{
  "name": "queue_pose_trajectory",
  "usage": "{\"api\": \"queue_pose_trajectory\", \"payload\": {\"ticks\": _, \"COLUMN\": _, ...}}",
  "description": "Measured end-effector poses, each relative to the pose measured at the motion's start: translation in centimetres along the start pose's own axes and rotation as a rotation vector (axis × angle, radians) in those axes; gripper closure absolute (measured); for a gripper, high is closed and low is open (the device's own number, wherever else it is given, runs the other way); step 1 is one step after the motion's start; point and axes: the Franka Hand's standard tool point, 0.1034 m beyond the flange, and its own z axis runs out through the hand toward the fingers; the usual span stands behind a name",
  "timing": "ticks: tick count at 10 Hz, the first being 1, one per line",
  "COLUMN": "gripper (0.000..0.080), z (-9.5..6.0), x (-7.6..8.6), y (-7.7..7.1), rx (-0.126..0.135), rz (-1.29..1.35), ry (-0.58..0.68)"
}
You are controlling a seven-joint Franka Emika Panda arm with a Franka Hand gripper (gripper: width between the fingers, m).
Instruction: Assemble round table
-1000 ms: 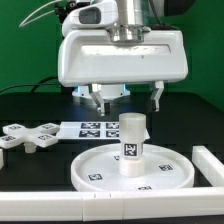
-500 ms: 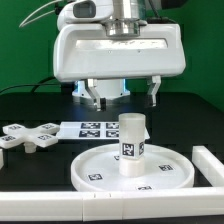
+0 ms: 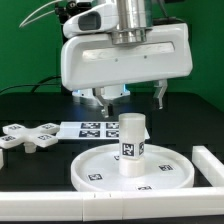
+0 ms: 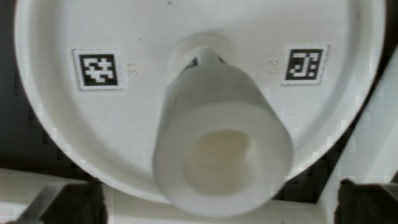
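Observation:
The large rimmed round disc (image 3: 135,166) lies flat on the black table. The short thick cylinder post (image 3: 133,142) stands upright at its middle. The cross-shaped foot (image 3: 30,138) lies loose at the exterior view's left. My gripper (image 3: 132,99) hangs open and empty above and behind the post, its two fingers spread wide and touching nothing. The wrist view looks straight down on the post (image 4: 222,135) and the disc (image 4: 107,120) with two black tags; both dark fingertips (image 4: 54,205) show at the frame's lower corners, either side of the post.
The marker board (image 3: 95,127) lies behind the disc. Straight white border rails run along the front (image 3: 60,208) and at the exterior view's right (image 3: 212,165). A green wall stands at the back.
The gripper has shifted slightly toward the exterior view's right and stays open above the post. The post, disc and foot have not moved.

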Motion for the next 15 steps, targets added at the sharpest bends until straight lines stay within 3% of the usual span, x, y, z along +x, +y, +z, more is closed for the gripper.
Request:
{"api": "queue_pose_trajectory", "payload": {"ticks": 1, "gripper": 0.0151, "z": 0.2, "x": -0.1, "y": -0.3, "rx": 0.019, "rz": 0.001, "ry": -0.058}}
{"api": "queue_pose_trajectory", "payload": {"ticks": 6, "gripper": 0.0151, "z": 1.5, "x": -0.6, "y": 0.4, "rx": -0.006, "rz": -0.006, "ry": -0.017}}
{"api": "queue_pose_trajectory", "payload": {"ticks": 11, "gripper": 0.0151, "z": 1.8, "x": -0.8, "y": 0.4, "rx": -0.005, "rz": -0.006, "ry": -0.022}}
{"api": "queue_pose_trajectory", "payload": {"ticks": 13, "gripper": 0.0397, "z": 1.8, "x": -0.8, "y": 0.4, "rx": -0.005, "rz": -0.003, "ry": -0.022}}
{"api": "queue_pose_trajectory", "payload": {"ticks": 15, "gripper": 0.0395, "z": 1.8, "x": -0.8, "y": 0.4, "rx": -0.003, "rz": 0.019, "ry": -0.021}}
